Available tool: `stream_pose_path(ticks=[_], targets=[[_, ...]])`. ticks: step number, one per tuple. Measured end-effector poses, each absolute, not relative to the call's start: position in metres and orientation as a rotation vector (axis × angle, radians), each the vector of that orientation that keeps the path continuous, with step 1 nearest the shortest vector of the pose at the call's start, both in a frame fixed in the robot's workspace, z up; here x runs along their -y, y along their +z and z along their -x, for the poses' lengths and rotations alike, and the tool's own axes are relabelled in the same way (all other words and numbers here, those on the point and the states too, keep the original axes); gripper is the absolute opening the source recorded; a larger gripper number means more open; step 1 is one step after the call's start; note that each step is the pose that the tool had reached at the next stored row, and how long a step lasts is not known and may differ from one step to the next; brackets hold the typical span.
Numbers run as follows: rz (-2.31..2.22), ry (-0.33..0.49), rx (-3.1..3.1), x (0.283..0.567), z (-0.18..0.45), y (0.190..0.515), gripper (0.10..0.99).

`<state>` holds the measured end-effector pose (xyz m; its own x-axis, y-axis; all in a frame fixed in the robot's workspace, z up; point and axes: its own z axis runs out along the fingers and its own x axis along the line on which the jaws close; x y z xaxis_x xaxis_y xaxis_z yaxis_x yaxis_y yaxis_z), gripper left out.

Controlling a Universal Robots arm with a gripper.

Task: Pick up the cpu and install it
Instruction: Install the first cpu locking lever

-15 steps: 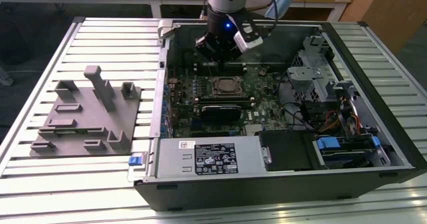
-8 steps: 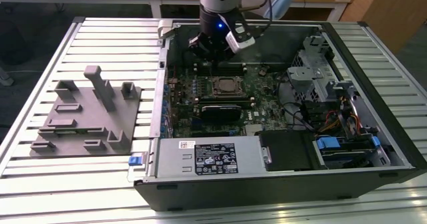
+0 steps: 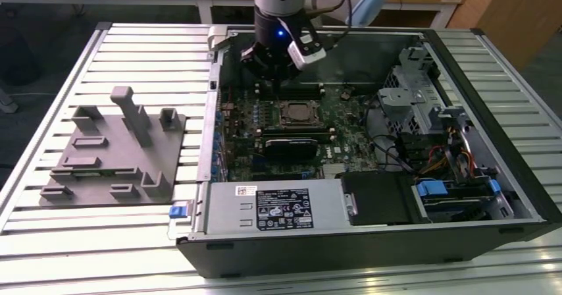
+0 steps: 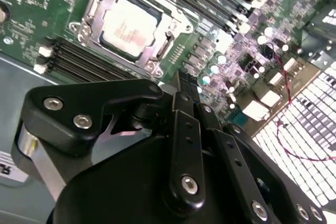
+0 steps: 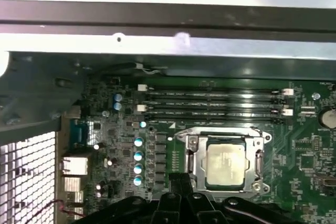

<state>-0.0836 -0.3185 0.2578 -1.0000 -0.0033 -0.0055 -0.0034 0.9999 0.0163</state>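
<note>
The cpu (image 3: 296,112) lies flat inside the black-framed socket on the green motherboard (image 3: 347,153), its silvery top showing in both wrist views (image 4: 128,24) (image 5: 227,163). My gripper (image 3: 278,83) hangs above the board just beside the socket, toward the row of capacitors. Its black fingers are pressed together with nothing between them, and their tips (image 4: 184,80) (image 5: 181,181) sit a short way off the socket's edge, not touching the chip.
The open computer case (image 3: 491,176) holds a power supply (image 3: 272,206), a drive cage with blue tabs (image 3: 439,193) and cables on the exterior view's right. Memory slots (image 5: 210,103) run beside the socket. A grey fixture block (image 3: 114,150) sits on the slatted table, at the exterior view's left.
</note>
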Motion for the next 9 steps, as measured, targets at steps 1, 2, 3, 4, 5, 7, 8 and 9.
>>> stream_pose_path(ticks=[1,2,3,4,5,7,8,9], targets=[[0.005,0.027,-3.136,0.3183,0.0848,0.2575,0.106],[0.005,0.027,-3.136,0.3178,0.0855,0.2572,0.106],[0.005,0.027,-3.136,0.3171,0.0863,0.2569,0.106],[0.005,0.027,-3.136,0.3166,0.0871,0.2566,0.106],[0.005,0.027,-3.136,0.3161,0.0874,0.2563,0.106],[0.005,0.027,-3.136,0.315,0.0891,0.2559,0.106],[0.005,0.028,-3.136,0.3144,0.0908,0.2559,0.106],[0.005,0.028,-3.136,0.3136,0.0923,0.2557,0.106]])
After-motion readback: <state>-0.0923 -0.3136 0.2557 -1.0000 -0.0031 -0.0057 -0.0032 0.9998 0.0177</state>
